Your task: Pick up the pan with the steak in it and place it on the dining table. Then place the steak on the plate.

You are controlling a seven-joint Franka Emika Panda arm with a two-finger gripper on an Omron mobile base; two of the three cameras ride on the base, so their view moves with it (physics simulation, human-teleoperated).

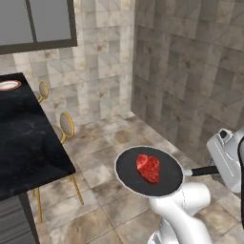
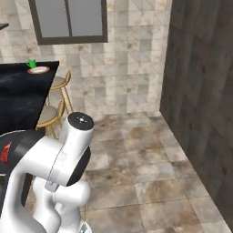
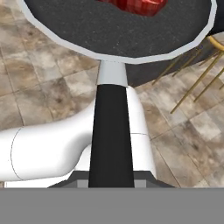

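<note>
Item one, nearest us: the gripper (image 3: 112, 186), its jaws pinched tight on the straight black handle of the pan (image 1: 127, 176); in the hand view the handle runs straight up from between the finger tips.

Item two: the pan itself, carried level in the air above the tiled floor (image 1: 109, 138), apart from every surface. Its pale rim is unbroken all round.

Item three: the steak (image 1: 148, 168), lying near the middle of the pan, clear of the rim.

Item four: the dining table (image 1: 24, 143), to the left. We see open floor between its near corner and the pan's rim, and gold-legged stools (image 1: 65, 127) tucked along its edge.

Item five, farthest: the plate (image 1: 8, 85), at the table's far end, close to that edge.
</note>
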